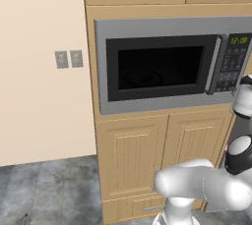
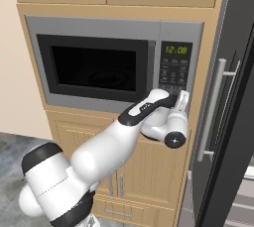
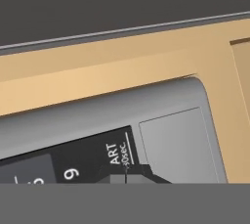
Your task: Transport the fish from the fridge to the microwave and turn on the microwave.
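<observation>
Microwave (image 2: 114, 65) door's closed, fish not visible; the gripper (image 2: 173, 97), fingers pinched together, sits at the keypad's (image 2: 174, 72) bottom edge by the start button (image 3: 117, 154). I'd push square and gentle.

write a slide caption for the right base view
Franka arm's shut end effector pressed to the keypad of the closed built-in microwave, beside the fridge.

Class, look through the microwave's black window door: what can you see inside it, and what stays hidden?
Through the microwave door's dark window, only a faint round turntable shape shows on the floor. The glass is too dark to tell whether the fish lies there. The shut gripper is at the keypad.
</observation>
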